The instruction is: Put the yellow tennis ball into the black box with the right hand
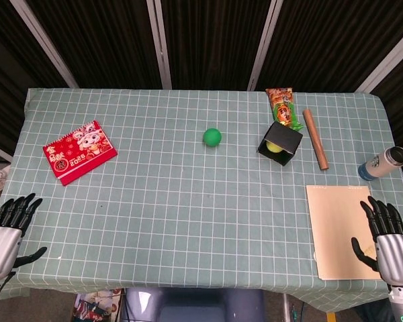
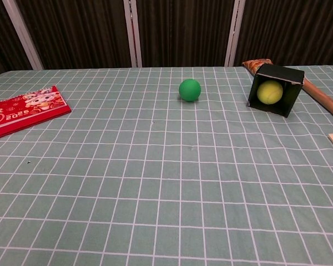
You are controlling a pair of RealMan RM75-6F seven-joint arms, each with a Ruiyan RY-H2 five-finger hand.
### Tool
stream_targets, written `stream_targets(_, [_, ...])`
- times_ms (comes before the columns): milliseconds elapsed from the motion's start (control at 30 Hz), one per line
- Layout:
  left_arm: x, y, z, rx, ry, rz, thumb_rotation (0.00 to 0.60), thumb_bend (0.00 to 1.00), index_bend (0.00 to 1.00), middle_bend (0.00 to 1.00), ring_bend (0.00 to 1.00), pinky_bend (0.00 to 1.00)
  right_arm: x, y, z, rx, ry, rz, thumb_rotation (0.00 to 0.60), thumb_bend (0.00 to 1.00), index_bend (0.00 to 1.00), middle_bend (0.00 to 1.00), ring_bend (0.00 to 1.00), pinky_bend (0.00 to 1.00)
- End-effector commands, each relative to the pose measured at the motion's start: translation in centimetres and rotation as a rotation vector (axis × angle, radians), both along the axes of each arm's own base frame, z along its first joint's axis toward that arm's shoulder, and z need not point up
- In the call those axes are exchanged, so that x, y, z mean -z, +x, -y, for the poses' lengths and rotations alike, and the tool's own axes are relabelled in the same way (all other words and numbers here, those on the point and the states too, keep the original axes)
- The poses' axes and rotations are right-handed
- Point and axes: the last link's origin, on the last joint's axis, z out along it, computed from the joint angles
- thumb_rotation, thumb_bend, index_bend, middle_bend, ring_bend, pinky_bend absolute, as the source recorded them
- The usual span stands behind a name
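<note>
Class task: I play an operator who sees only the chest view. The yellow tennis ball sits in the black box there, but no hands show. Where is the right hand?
Observer: In the head view the right hand is at the near right table edge, over the flat tan board, fingers apart, holding nothing.
Operator: And the left?
Observer: The left hand is at the near left corner, also holding nothing.
Operator: Anything right of the board?
Observer: An upright cylindrical flask with a blue base stands there.
</note>
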Motion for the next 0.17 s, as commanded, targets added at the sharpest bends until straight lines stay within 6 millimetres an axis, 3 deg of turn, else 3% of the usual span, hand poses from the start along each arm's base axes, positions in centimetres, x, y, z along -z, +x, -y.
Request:
stream_targets(33, [-0.22, -0.14, 0.63, 0.001, 0.014, -0.006, 0.600, 0.11, 0.00, 0.00, 0.00, 0.00, -0.20, 0.33, -0.57, -0.012, 0.000, -0.007, 0.600, 0.43, 0.00, 0.00, 0.00, 0.00])
stream_targets(167, [-0.10, -0.31, 0.93, -0.001, 0.008, -0.008, 0.600, 0.11, 0.00, 0.00, 0.00, 0.00, -0.30, 0.50, -0.73, -0.014, 0.009, -0.007, 0.600, 0.43, 0.00, 0.00, 0.00, 0.00])
